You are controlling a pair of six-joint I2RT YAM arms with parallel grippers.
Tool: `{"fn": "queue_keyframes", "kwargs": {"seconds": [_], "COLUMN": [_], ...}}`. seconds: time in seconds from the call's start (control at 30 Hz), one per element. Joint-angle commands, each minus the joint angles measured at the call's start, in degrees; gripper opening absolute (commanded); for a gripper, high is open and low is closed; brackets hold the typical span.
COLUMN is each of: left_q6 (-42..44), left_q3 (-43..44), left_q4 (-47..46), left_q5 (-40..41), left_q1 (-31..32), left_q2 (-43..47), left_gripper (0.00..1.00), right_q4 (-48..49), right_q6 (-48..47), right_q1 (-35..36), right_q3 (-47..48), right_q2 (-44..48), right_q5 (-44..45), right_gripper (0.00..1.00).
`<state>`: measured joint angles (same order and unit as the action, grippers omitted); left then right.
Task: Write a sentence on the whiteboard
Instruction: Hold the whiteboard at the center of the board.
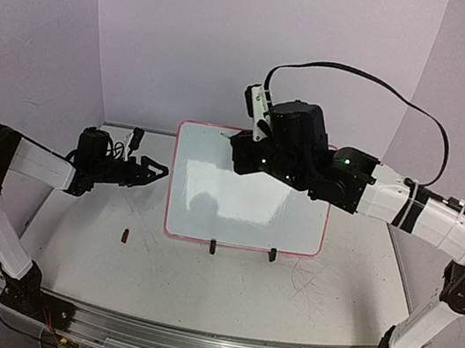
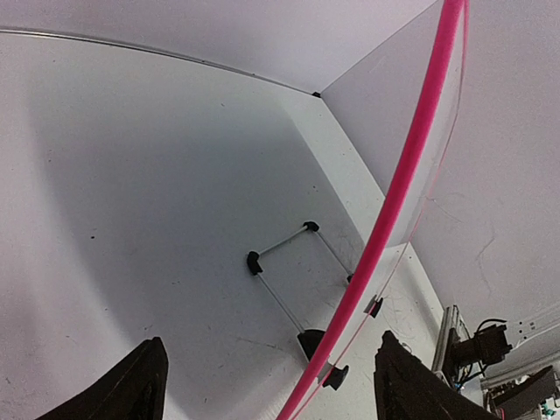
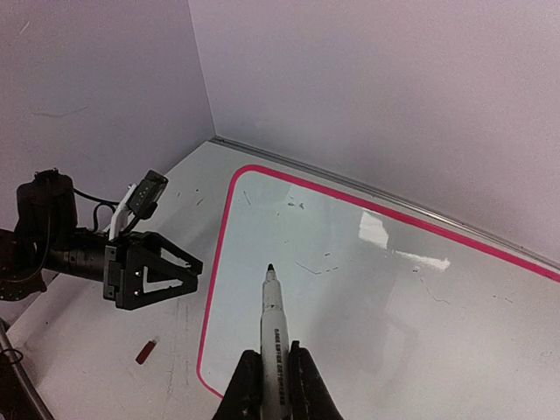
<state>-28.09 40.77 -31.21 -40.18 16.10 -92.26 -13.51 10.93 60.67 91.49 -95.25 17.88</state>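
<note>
The whiteboard point(image 1: 248, 217), a glossy white panel with a pink frame and two black clip feet, stands propped at a tilt mid-table. It also shows in the right wrist view point(image 3: 394, 289). No sentence is in view on it, only a few small dark specks. My right gripper point(image 1: 239, 146) hovers in front of the board's top left corner. In its wrist view it point(image 3: 274, 357) is shut on a white marker point(image 3: 273, 315), whose uncapped black tip points at the board. My left gripper point(image 1: 149, 169) is open and empty just left of the board. In its own view point(image 2: 276, 385) the pink frame point(image 2: 411, 166) runs between its fingers.
A small red-brown cap point(image 1: 126, 234) lies on the tabletop left of the board's near corner and also shows in the right wrist view point(image 3: 146, 352). A thin wire stand point(image 2: 280, 271) with black ends shows in the left wrist view. Walls close the back and sides.
</note>
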Motion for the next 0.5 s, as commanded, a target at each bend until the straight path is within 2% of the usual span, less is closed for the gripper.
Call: {"fn": "queue_keyframes", "kwargs": {"seconds": [0.0,0.2,0.47], "left_q6": [-1.42,-3.03,-3.41], "left_q3": [2.07,3.21,6.45], "left_q4": [-9.08,-14.2,-14.65], "left_q5": [-7.42,-12.96,-13.26], "left_q1": [-0.2,0.76,1.75], "left_q2": [-1.69,-3.8,-7.16], "left_gripper": [0.79,0.69,0.48], "right_q4": [0.59,0.45,0.32], "right_q6": [-0.45,-2.4,-4.6], "right_q1": [0.84,1.15,1.29], "right_q3": [4.1,7.41,12.08], "right_q2": [-2.17,-6.78,-11.73], "right_q5": [1.62,1.83,3.96], "right_gripper": [0.0,0.0,0.0]}}
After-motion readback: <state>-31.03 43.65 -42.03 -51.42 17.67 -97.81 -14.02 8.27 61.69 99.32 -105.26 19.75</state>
